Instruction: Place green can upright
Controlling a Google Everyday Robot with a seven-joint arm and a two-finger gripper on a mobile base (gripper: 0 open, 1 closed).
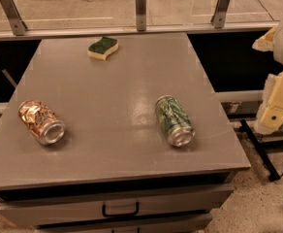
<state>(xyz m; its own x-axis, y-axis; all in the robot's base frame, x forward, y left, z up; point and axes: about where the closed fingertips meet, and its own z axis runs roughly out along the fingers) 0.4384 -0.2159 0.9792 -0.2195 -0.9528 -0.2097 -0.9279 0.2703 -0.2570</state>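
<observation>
Drawer handle (119,210) sits nearest, under the desk's (107,159) front edge. On top, green can (174,120) lies on its side, right of centre, toward the front right corner but clear of both edges. Its long axis runs roughly back to front, skewed a little so the silver end nearest the front edge points toward the front right corner. Gold can (41,122) also lies on its side near the left edge, well apart from the green one. Sponge (103,48) rests flat near the back edge, left of centre. Gripper (276,106) hangs off the desk, beyond the right edge, about level with the green can and well apart from it. It is open; it has hold of neither can. Key relation: the can lies to the gripper's left across the right edge, with its curved side, not its ends, turned toward that edge. Judgement: task not yet started. An approach from the right would meet the can broadside, which suits a grasp across the body before tipping it onto an end. Risk: the can rolls sideways if nudged.
</observation>
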